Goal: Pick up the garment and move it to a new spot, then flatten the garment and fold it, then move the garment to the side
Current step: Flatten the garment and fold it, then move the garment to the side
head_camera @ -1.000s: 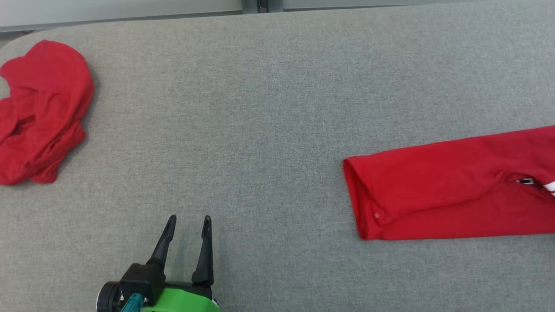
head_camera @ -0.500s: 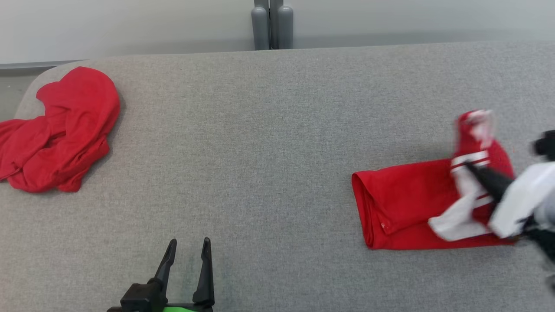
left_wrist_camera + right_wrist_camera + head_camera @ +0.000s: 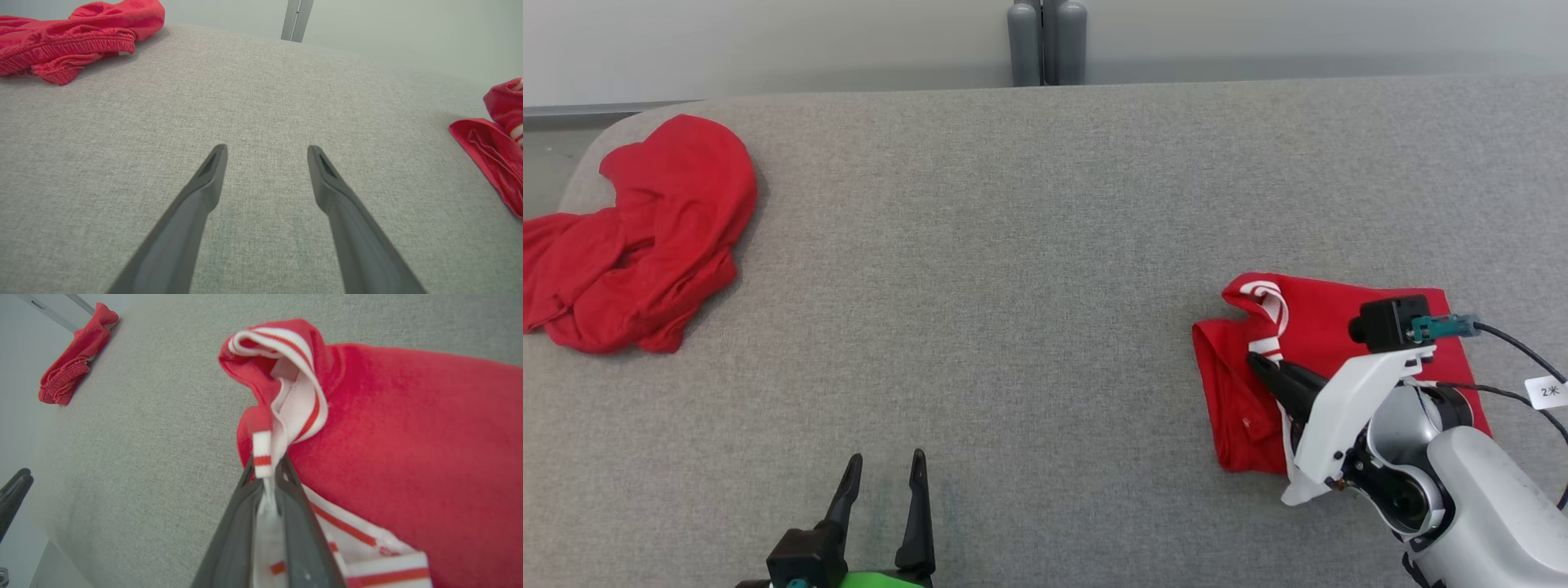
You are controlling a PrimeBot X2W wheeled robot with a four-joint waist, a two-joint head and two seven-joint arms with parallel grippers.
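The garment [image 3: 1233, 392] is red with white-and-red striped trim [image 3: 304, 404]. It lies folded at the right of the grey table [image 3: 1013, 245]. My right gripper [image 3: 1254, 361] is shut on the striped trim, holding that edge over the garment's left part; in the right wrist view the right gripper [image 3: 266, 473] has the trim pinched between its fingertips. The garment's near corner [image 3: 490, 147] shows at the right of the left wrist view. Low at the front left, apart from the garment, my left gripper [image 3: 886, 457] stands open over bare table, and the left gripper [image 3: 266, 149] holds nothing.
A second red cloth [image 3: 645, 237] lies crumpled at the table's far left corner, near the rounded edge. Grey posts [image 3: 1045, 41] stand behind the table's far edge. A cable and tag [image 3: 1543, 390] trail from my right wrist.
The head camera has tilted up. My right arm came in from the right and carried the garment's striped end leftward over the rest, so the garment now lies shorter. The left gripper stayed open.
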